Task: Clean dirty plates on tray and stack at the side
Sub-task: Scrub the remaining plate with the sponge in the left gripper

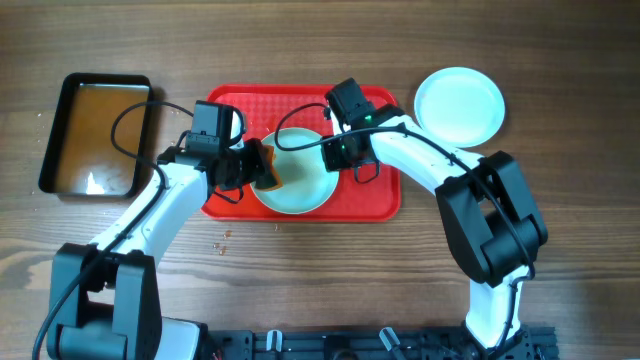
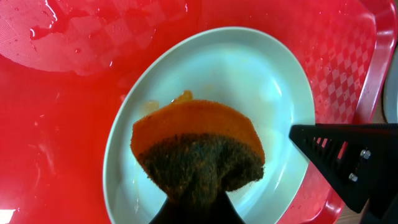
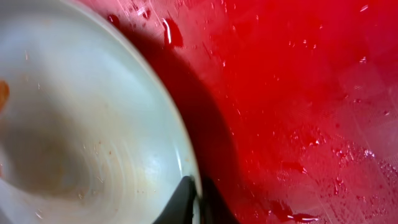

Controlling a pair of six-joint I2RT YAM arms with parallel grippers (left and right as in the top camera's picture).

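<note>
Sponge [image 2: 196,152] over smeared plate [image 2: 249,81]: scrubbing was under way.
We found left gripper [image 2: 196,214] clamped on sponge, right gripper [image 3: 193,205] pinching plate rim on tray [image 1: 385,195]; second plate [image 1: 459,104] lay clean beside tray, stacking outstanding.

We can read no text, label, brand, number or sign in any of the three views.
</note>
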